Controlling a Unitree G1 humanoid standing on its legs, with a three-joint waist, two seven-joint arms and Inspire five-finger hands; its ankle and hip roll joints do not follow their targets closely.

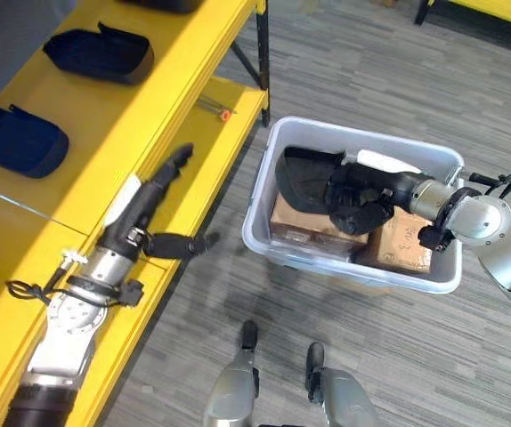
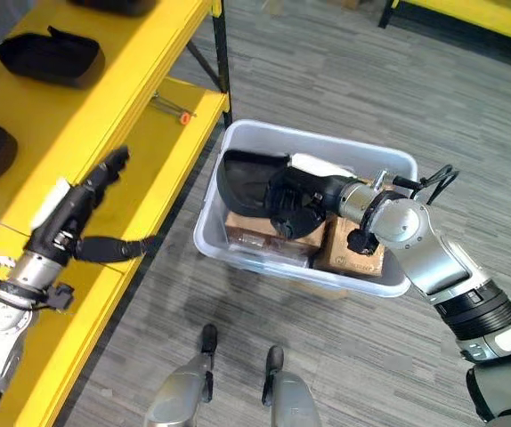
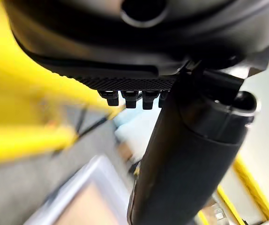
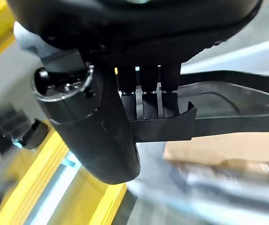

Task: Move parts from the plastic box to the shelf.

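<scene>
Over the yellow shelf (image 1: 149, 107) the left hand (image 1: 144, 209) hangs with straight, empty fingers. Farther out, in the plastic box (image 1: 269, 191), the right hand (image 1: 362, 200) curls its fingers on a black part (image 1: 304, 178); it should firm that grip, then lift clear of the rim.

Silver-grey arms, ribbed metal cuffs at the wrists. Dark left hand (image 1: 141, 209) with a white patch along its back. Dark right hand (image 2: 300, 203); ridged black palm in wrist views.

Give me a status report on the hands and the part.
Right hand gripping black part inside plastic box. Left hand open over yellow shelf. Nothing blocking.
</scene>
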